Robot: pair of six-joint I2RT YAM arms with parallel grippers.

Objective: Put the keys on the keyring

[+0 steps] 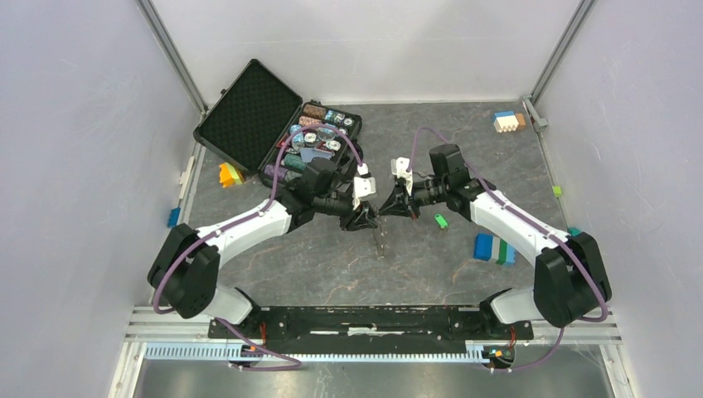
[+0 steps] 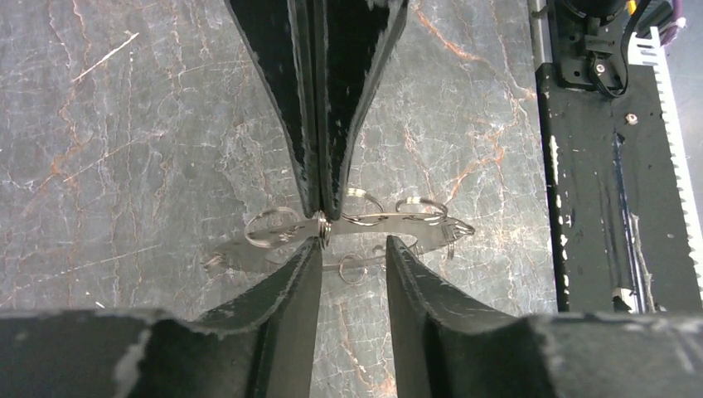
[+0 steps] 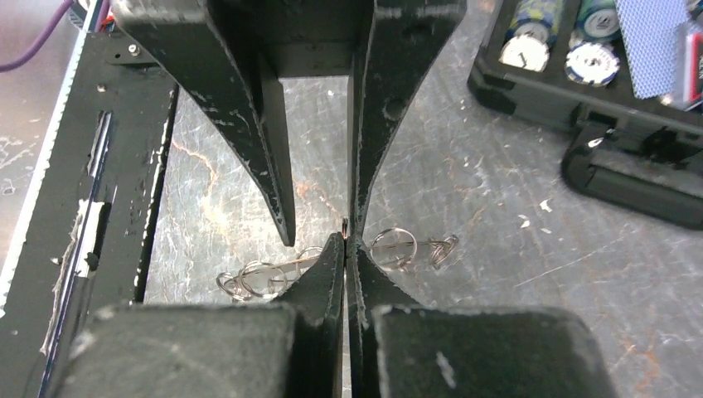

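- At the back of the grey surface (image 1: 332, 265), an open black case (image 1: 249, 116) sits at its far left.
- Right end effector (image 3: 346, 242): meets the left one tip to tip at mid-surface, fingers pressed together, pinching the keyring (image 2: 390, 220).
- Left end effector (image 2: 352, 245): fingers narrowly apart, straddling the keyring.
- Keyring: grey metal carrying small rings, held level above the surface.
- Green key (image 1: 441, 221): lies loose on the surface, right of both end effectors.
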